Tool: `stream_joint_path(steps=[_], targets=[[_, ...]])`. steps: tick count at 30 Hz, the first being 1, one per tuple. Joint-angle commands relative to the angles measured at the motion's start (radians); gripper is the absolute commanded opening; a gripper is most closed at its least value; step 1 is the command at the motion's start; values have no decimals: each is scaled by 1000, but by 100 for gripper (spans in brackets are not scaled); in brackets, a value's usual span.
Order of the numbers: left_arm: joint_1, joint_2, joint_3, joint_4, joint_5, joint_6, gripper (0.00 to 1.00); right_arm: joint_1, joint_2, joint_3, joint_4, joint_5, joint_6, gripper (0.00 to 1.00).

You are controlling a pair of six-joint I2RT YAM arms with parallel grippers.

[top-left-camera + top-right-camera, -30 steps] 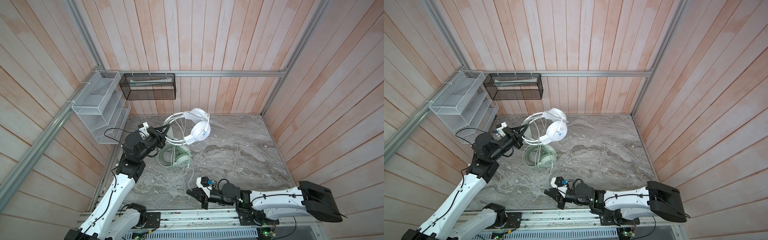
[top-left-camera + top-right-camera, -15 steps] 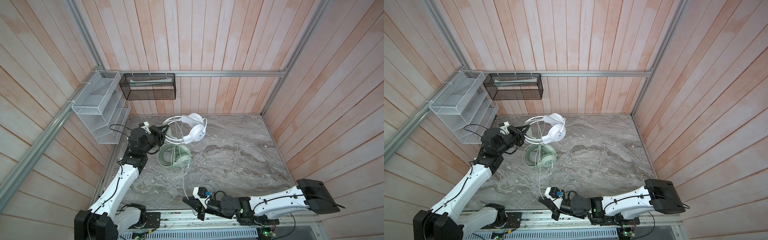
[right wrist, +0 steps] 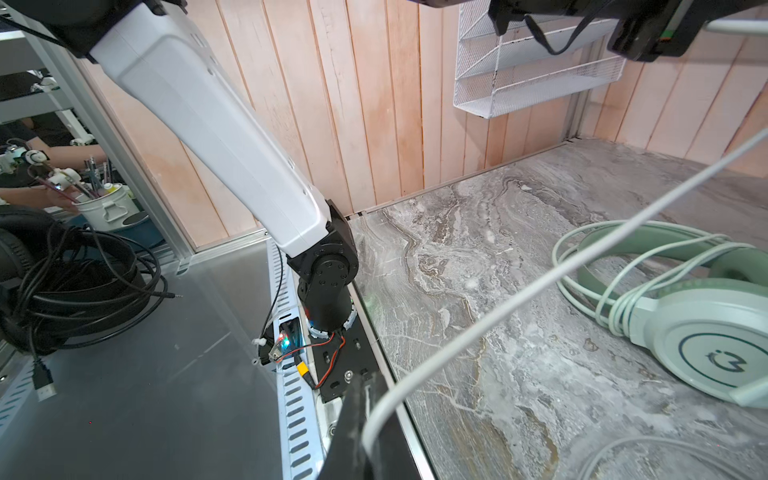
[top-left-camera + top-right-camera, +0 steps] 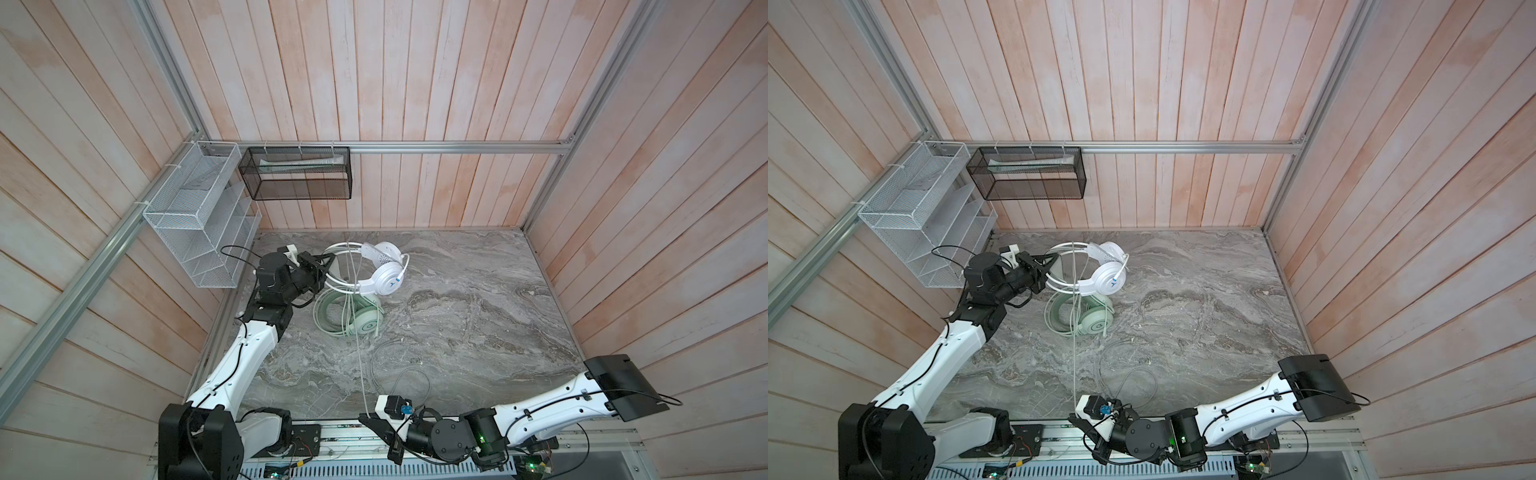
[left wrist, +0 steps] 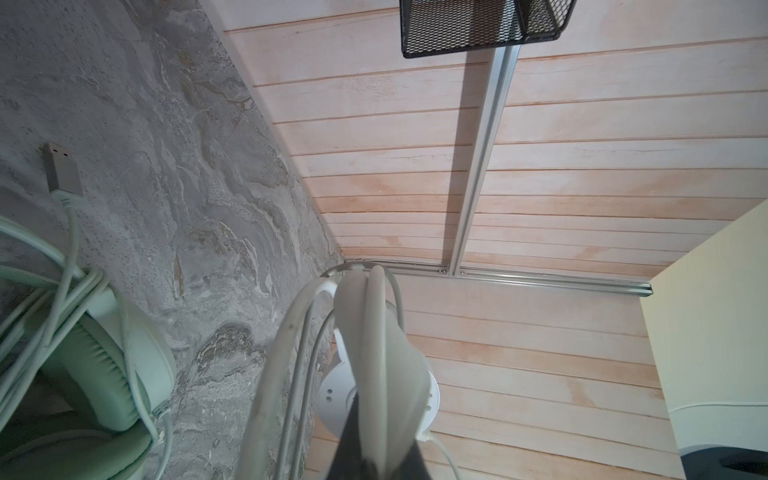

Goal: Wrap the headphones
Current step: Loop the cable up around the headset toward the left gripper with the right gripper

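- White corded over-ear headphones hang near the far-left corner of the grey marble-patterned desk, carried by their thin headband. In both top views one cup overlaps a second pair.
- On that headband the left fingers are clamped shut. The left wrist view shows the band running out from between them, with strands of cord lying along it.
- Just below, the mint-green over-ear headphones with a ringed logo lie flat on the desk, their own cord wound round the headband. Their metal USB plug rests on the desk beside them.
- From the white headband a white cord runs in a straight, taut line to the near edge of the desk.
- There the right fingers are pinched closed on it.
- Slack cord loops lie on the desk near that edge.
- A white wire-mesh rack hangs on the left wall and a black mesh basket on the back wall.
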Motion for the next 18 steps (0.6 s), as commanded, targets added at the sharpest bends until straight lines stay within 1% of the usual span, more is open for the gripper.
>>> stream_joint_path(steps=[1, 4, 7, 10, 12, 15, 18], targets=[[23, 7, 38, 124, -18, 20, 0, 43, 12, 20, -19, -19, 15, 0], [23, 0, 37, 106, -17, 34, 0, 44, -9, 5, -13, -4, 6, 0], [22, -14, 34, 98, -12, 49, 0, 37, -6, 14, -57, 24, -7, 0], [16, -39, 27, 78, -16, 82, 0, 8, 10, 44, -89, -33, -9, 0], [3, -54, 32, 38, -34, 130, 0, -2, 26, 102, -162, -75, -38, 0], [-22, -77, 56, -44, -63, 242, 0, -5, 24, 218, -305, -112, -111, 0], [-62, -113, 87, -159, -145, 423, 0, -17, -19, 318, -469, -121, -182, 0]])
